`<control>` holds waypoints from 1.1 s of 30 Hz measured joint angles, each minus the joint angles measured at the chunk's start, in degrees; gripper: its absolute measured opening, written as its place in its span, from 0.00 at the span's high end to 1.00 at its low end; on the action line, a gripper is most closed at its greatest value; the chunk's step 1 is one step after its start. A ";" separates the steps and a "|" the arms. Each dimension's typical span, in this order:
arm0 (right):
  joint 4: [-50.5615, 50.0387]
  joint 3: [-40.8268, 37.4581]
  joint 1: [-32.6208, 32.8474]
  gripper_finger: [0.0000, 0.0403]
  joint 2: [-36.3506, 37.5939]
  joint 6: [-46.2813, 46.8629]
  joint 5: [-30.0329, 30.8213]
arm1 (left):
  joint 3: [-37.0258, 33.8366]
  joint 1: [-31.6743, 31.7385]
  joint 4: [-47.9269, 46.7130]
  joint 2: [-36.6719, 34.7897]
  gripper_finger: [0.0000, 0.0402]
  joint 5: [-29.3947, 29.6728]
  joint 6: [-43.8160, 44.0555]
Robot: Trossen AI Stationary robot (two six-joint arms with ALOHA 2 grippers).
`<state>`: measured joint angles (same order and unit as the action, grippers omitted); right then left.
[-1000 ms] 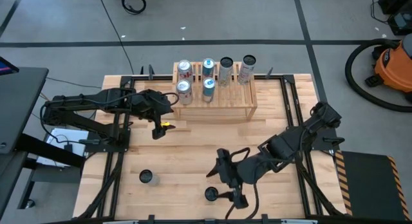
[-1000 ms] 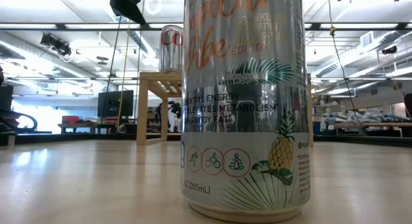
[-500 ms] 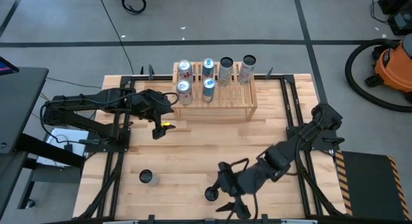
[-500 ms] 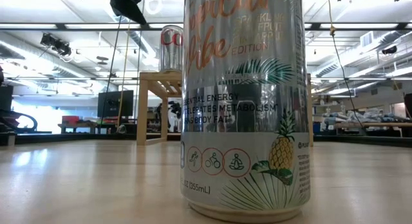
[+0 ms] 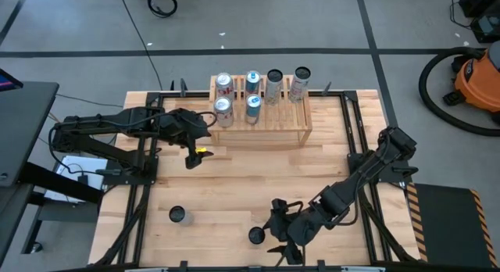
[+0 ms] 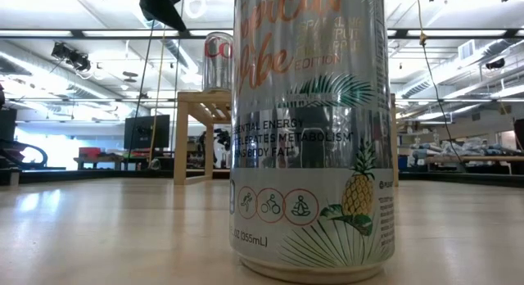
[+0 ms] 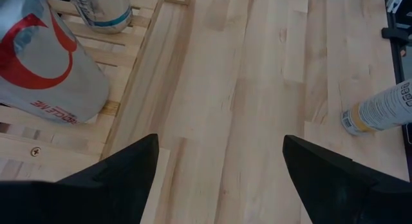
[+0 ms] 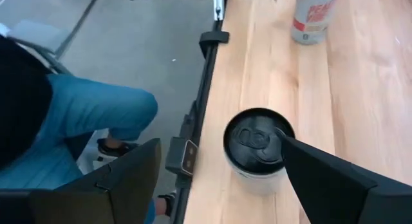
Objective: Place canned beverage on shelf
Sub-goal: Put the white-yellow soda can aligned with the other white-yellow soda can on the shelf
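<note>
- Right gripper (image 5: 275,239) high above the table's near edge, fingers spread wide, black-topped can (image 8: 259,150) below them, not clamped.
- On that can in the low view: "VIBE", "ESSENTIAL ENERGY", "ACCELERATES METABOLISM", "(355mL)", plus a pineapple.
- Farther along the same edge, a second can (image 8: 313,16) reading "CELSIUS".
- Left gripper (image 5: 190,157) hanging just before the shelf (image 5: 266,122), fingers wide, empty.
- Six cans upright on the shelf; nearest one (image 7: 44,66) silver with a red ring, lettering too small to read.

can (image 5: 256,235) upright, table front edge | shelf (image 5: 262,116) holds six cans
</note>
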<state>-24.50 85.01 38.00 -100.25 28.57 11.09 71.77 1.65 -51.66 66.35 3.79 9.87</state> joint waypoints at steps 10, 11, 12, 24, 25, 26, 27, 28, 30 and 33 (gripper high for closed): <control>3.09 -4.88 0.13 0.18 0.02 5.42 3.87 | 0.00 0.00 -0.02 0.00 0.17 -0.02 0.04; 3.58 -5.20 0.14 0.18 0.02 5.99 4.63 | 0.00 0.00 -0.02 0.00 0.17 0.00 0.02; 4.13 -5.48 0.15 0.18 0.02 6.54 5.40 | 0.00 0.00 -0.02 0.00 0.17 0.00 0.02; 9.78 -9.74 0.17 0.18 0.02 9.43 8.43 | 0.00 0.00 -0.07 0.01 0.17 0.00 0.00; 9.67 -9.92 0.24 0.18 0.02 9.43 9.46 | 0.00 0.00 -0.07 0.00 0.17 0.00 -0.02; 9.65 -10.12 0.26 0.18 0.02 9.45 10.19 | 0.00 0.00 -0.07 0.00 0.17 0.00 0.00; 10.08 -10.42 0.28 0.18 0.02 9.46 10.65 | 0.00 0.00 -0.07 0.00 0.17 0.00 0.00; 11.04 -10.80 0.28 0.18 0.02 9.45 10.85 | 0.00 0.00 -0.07 0.02 0.17 0.00 0.00; 13.56 -11.68 0.34 0.18 0.02 9.41 10.90 | 0.00 0.00 -0.07 0.00 0.17 0.00 0.00; 16.97 -12.61 0.80 0.18 0.02 8.69 10.96 | 0.00 0.00 -0.07 0.02 0.17 0.00 0.01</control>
<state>-7.53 72.40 38.80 -100.22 37.26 22.06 71.77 1.65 -51.72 66.37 3.79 9.88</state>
